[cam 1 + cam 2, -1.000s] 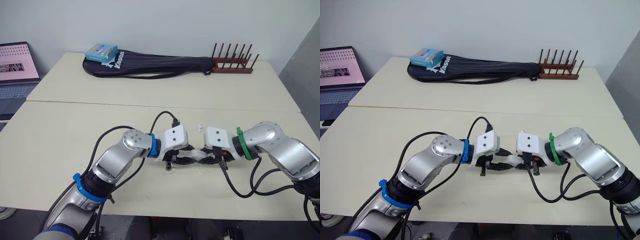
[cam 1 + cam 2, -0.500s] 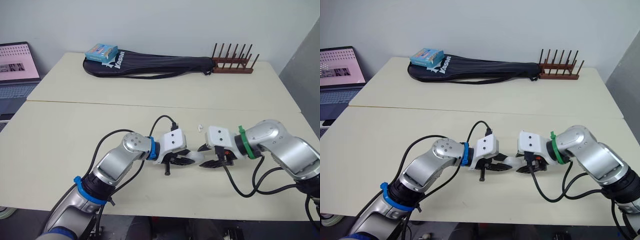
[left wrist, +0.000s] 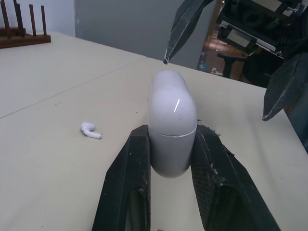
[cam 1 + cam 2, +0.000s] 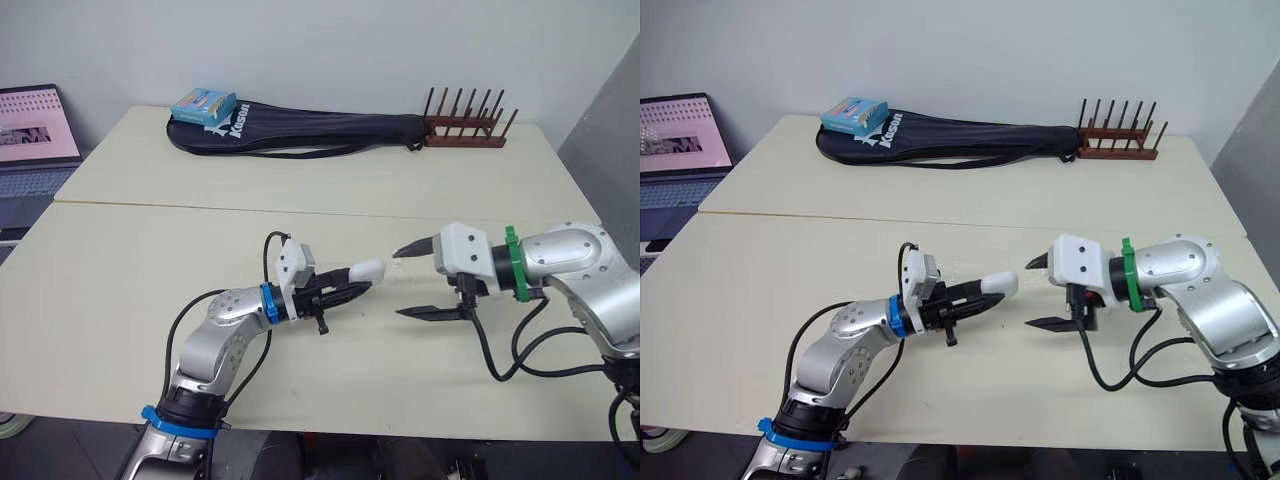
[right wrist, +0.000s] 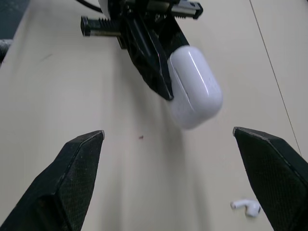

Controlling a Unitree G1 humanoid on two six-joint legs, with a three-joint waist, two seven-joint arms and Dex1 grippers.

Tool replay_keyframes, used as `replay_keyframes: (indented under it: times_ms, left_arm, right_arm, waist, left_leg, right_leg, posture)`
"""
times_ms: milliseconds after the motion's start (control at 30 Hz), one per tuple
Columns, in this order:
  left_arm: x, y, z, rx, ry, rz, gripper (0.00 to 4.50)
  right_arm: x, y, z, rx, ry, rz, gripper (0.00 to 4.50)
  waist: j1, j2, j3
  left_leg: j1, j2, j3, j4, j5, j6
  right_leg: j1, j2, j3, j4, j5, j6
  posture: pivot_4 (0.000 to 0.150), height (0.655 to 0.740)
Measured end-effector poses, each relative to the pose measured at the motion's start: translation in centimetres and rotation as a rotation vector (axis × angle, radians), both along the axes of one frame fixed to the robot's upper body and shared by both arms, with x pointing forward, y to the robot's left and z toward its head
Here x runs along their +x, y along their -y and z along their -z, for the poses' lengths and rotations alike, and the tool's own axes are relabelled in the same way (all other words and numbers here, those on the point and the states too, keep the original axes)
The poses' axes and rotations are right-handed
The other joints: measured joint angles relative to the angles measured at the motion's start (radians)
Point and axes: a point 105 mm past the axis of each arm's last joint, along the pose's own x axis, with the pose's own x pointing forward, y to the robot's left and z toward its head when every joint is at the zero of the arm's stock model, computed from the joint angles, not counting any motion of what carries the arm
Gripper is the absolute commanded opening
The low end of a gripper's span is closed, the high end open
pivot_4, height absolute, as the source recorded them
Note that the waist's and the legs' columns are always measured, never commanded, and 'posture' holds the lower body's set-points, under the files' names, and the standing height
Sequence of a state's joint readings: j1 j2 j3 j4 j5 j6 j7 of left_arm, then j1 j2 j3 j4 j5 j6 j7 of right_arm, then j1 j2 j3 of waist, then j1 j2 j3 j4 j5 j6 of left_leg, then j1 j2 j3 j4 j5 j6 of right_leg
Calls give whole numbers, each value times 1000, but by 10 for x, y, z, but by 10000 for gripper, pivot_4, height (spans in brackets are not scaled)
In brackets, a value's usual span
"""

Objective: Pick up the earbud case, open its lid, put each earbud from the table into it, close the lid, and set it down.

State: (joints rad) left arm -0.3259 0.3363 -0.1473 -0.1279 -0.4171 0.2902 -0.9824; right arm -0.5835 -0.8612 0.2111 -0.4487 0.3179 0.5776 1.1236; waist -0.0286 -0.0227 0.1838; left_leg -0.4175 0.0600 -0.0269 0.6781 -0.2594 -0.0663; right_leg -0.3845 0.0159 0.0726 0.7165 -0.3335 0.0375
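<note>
My left gripper (image 4: pixel 985 297) pinches the earbud case (image 4: pixel 1001 283) by its lower half and holds it clear of the table (image 4: pixel 150 280), between the two arms. The case is a glossy white rounded capsule, lid shut, with a thin seam just past the fingers (image 3: pixel 137 159). My right gripper (image 4: pixel 400 284) faces it, spread wide and not touching. One white earbud (image 3: pixel 90 129) lies on the table nearby.

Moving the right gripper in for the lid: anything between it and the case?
Nothing visible. Open air separates the right gripper from the earbud case in the left gripper; the earbud lies on the table, off that line.
</note>
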Motion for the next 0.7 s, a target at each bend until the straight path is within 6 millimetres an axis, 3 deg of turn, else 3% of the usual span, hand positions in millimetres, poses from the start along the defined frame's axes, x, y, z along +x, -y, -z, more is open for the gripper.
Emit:
replay_keyframes:
  times_ms: [233,700]
  left_arm:
    - [-11,9,4,57,73,92,7676]
    - [-13,3,8,123,122,98,7676]
  right_arm:
    - [13,-9,-5,1,40,20,45000]
    - [15,-12,-3,-8,-2,1,45000]
  waist:
    - [0,0,0]
    - [0,0,0]
  left_leg:
    - [0,0,0,0,0,0]
    - [0,0,0,0,0,0]
  right_leg:
    - [0,0,0,0,0,0]
    - [0,0,0,0,0,0]
  posture:
    - [1500,7026]
    - [1500,7026]
